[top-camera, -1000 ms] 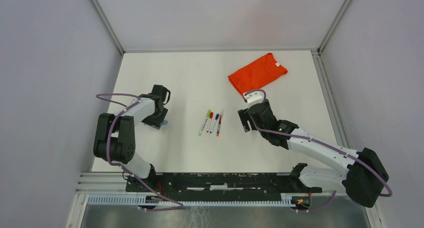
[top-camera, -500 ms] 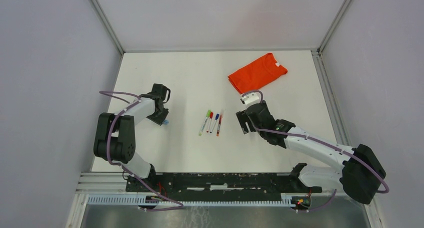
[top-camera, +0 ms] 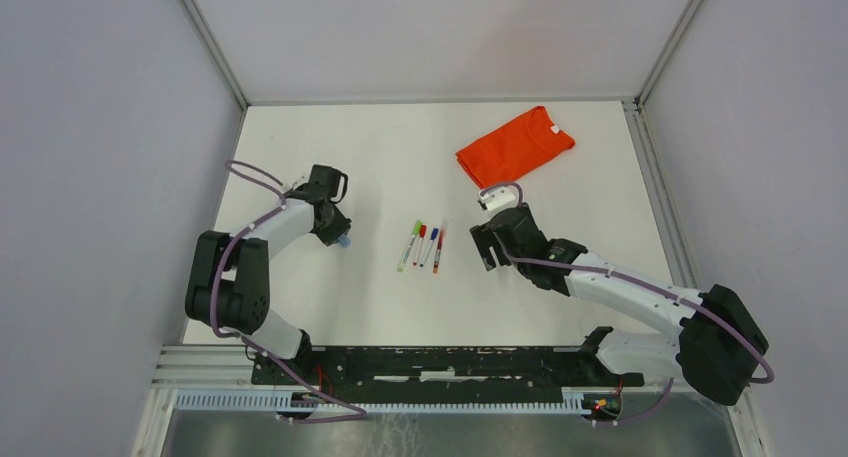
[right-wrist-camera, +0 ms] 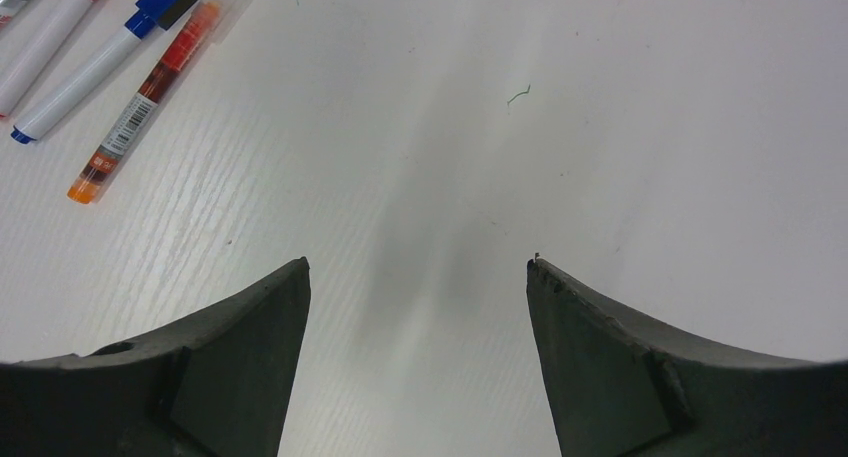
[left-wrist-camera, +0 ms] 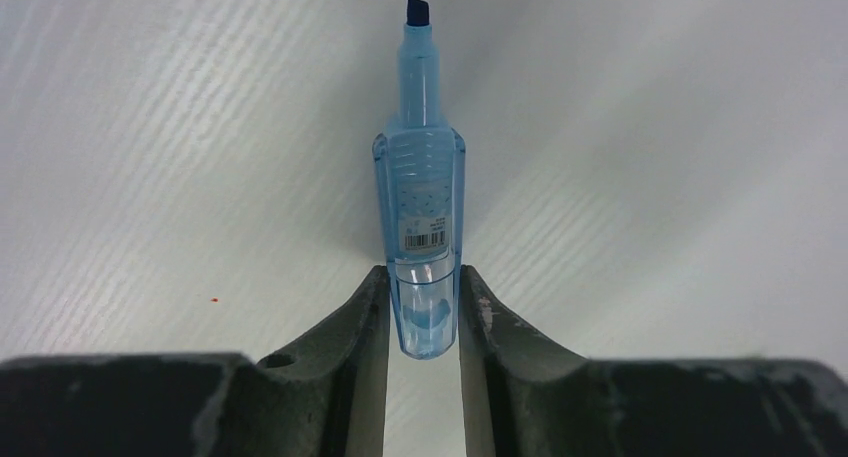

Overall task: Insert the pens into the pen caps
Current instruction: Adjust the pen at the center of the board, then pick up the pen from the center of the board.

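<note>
- Over on the left wrist view, the left gripper [left-wrist-camera: 423,277] has both dark fingers [left-wrist-camera: 372,327] pressed against the rear end of a blue highlighter [left-wrist-camera: 420,177] and clamps it. The barrel points away from the camera. Its body is see-through blue plastic with a small barcode label and a bare dark chisel tip at the far end.
- From overhead, the same left gripper [top-camera: 337,235] is a dark lump at the left of the table [top-camera: 380,157]. Only a blue speck of the highlighter [top-camera: 344,242] pokes out of it, so the grip cannot be read from there.
- Right wrist view: the right gripper [right-wrist-camera: 418,265] has its fingers spread wide, with nothing between them and only the white, faintly ribbed tabletop [right-wrist-camera: 600,127] below.
- At the top left corner of that view lie a red pen [right-wrist-camera: 45,37], a blue pen [right-wrist-camera: 95,67] and an orange pen [right-wrist-camera: 135,112], side by side and slanted. The first two have white barrels; the orange one is translucent with a barcode strip.
- Only the overhead view shows the whole row at the table's middle: a green pen [top-camera: 408,246], then the red pen [top-camera: 419,245], blue pen [top-camera: 429,248] and orange pen [top-camera: 439,252]. The row lies between the two arms, with the right gripper [top-camera: 487,247] just beside it.
- Farther back on the right lies a folded orange shirt [top-camera: 515,145], soft and creased, well apart from the pens.
- Purple cables [top-camera: 255,172] loop along both white arms.
</note>
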Controlling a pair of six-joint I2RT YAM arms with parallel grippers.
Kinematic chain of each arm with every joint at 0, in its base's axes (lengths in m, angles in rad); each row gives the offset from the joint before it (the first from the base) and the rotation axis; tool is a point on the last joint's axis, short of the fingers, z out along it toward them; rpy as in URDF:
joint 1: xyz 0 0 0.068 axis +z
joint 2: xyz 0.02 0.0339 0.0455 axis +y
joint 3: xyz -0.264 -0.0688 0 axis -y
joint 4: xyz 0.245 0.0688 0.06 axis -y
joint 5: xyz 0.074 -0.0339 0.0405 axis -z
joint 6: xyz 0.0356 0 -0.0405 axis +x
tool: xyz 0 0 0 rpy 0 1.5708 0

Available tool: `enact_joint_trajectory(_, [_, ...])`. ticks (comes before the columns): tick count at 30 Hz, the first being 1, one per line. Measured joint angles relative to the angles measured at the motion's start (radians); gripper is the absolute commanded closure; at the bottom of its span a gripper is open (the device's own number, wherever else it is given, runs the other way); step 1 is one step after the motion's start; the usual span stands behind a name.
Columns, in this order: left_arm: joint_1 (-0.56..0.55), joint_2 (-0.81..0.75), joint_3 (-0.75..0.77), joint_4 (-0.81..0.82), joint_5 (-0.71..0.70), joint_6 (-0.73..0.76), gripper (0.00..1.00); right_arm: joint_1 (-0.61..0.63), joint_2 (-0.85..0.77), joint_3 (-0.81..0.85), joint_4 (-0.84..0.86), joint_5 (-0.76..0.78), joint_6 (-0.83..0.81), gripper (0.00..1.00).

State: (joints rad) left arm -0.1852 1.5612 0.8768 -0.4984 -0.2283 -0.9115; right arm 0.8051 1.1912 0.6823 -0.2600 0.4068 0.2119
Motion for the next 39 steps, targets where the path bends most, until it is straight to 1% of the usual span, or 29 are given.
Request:
enact_joint_trajectory(6, [-0.071, 0.000, 0.000, 0.020, 0.070, 0.206, 0.73, 0.000, 0.021, 0.004, 0.001, -0.016, 0.000, 0.16])
enact_joint_trajectory(9, [-0.112, 0.006, 0.003, 0.016, 0.078, 0.272, 0.70, 0.000, 0.024, 0.004, 0.000, -0.022, 0.000, 0.16])
enact_joint_trajectory(12, [-0.145, 0.029, 0.018, 0.010, 0.077, 0.327, 0.64, 0.000, 0.025, 0.004, 0.000, -0.023, 0.000, 0.16])
enact_joint_trajectory(15, [-0.151, 0.046, 0.026, 0.005, 0.068, 0.352, 0.60, 0.000, 0.026, 0.004, 0.000, -0.023, 0.000, 0.16])
enact_joint_trajectory(21, [-0.150, 0.081, 0.064, -0.003, 0.046, 0.356, 0.52, 0.000, 0.026, 0.004, 0.000, -0.021, 0.000, 0.16])
enact_joint_trajectory(24, [-0.150, 0.110, 0.090, -0.001, 0.042, 0.356, 0.50, 0.000, 0.026, 0.004, 0.000, -0.020, -0.001, 0.16])
enact_joint_trajectory(32, [-0.150, 0.149, 0.130, 0.000, 0.017, 0.356, 0.51, 0.000, 0.025, 0.004, -0.002, -0.003, -0.011, 0.16])
enact_joint_trajectory(34, [-0.150, 0.151, 0.131, 0.000, 0.011, 0.356, 0.54, 0.000, 0.023, 0.004, -0.003, -0.002, -0.012, 0.16])
enact_joint_trajectory(39, [-0.150, 0.154, 0.132, 0.000, -0.011, 0.356, 0.67, 0.000, 0.012, 0.004, -0.004, 0.001, -0.012, 0.16])
